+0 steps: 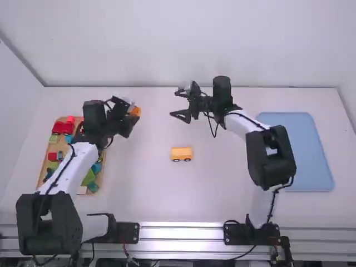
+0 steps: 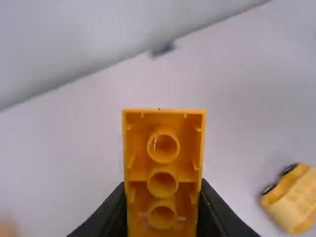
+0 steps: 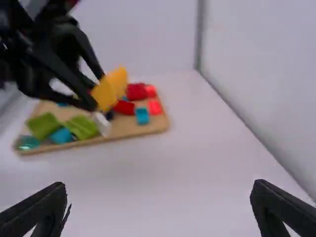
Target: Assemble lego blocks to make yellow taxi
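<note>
Your left gripper [image 1: 130,115]: toward worktop's [image 1: 139,194] far left corner, clamped on yellow block [image 2: 163,168]; your right gripper [image 1: 174,104]: toward far edge, fingers apart; your wheeled yellow piece [image 1: 181,151]: between far and near edges

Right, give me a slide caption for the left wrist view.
Left gripper holding a hollow orange block, with a wheeled yellow block on the white table.

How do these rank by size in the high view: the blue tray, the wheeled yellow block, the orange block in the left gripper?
1. Blue tray
2. Wheeled yellow block
3. Orange block, as far as it shows
</note>
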You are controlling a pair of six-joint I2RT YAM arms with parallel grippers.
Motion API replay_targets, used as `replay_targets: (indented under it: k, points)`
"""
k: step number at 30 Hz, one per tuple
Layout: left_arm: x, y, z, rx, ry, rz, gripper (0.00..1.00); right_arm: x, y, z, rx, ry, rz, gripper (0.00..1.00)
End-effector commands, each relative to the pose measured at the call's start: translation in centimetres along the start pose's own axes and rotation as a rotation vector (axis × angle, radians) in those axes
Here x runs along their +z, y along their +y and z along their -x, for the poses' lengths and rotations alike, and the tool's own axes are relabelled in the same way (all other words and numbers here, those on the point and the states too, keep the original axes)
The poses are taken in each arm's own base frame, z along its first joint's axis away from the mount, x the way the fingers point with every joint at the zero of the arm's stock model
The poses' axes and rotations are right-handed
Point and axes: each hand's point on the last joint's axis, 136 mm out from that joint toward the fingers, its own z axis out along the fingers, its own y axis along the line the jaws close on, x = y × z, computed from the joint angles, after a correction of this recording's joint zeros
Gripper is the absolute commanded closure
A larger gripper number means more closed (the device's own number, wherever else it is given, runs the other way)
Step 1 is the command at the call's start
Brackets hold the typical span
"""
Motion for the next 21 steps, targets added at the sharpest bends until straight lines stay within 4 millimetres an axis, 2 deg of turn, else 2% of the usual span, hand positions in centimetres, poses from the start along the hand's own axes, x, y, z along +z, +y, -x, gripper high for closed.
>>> replay_targets:
  k: [1, 4, 7, 12, 16, 21]
  points:
    - [0.1, -4.8, 1.4, 0.037, -0.115, -0.218, 0.81, -0.1, 3.9, 2.3, -0.002, -0.108, 0.341, 0.02]
    - [0.7, -7.1, 2.5, 0.041, -0.208, -0.346, 0.84, 0.8, 3.2, 2.3, 0.063, -0.101, 0.381, 0.03]
    - [1.0, -8.4, 3.1, 0.093, -0.289, -0.453, 0.85, 1.6, 3.6, 2.3, 0.08, -0.096, 0.4, 0.06]
    - [2.4, -8.2, 3.6, 0.06, -0.355, -0.513, 0.87, 2.5, 4.4, 2.4, 0.071, -0.095, 0.425, 0.09]
    - [2.8, -9.2, 3.5, 0.129, -0.419, -0.617, 0.9, 2.5, 4.4, 2.7, 0.07, -0.096, 0.425, 0.19]
    - [4.0, -8.7, 3.5, 0.087, -0.418, -0.623, 0.94, 2.4, 4.3, 3.0, 0.084, -0.092, 0.425, 0.4]
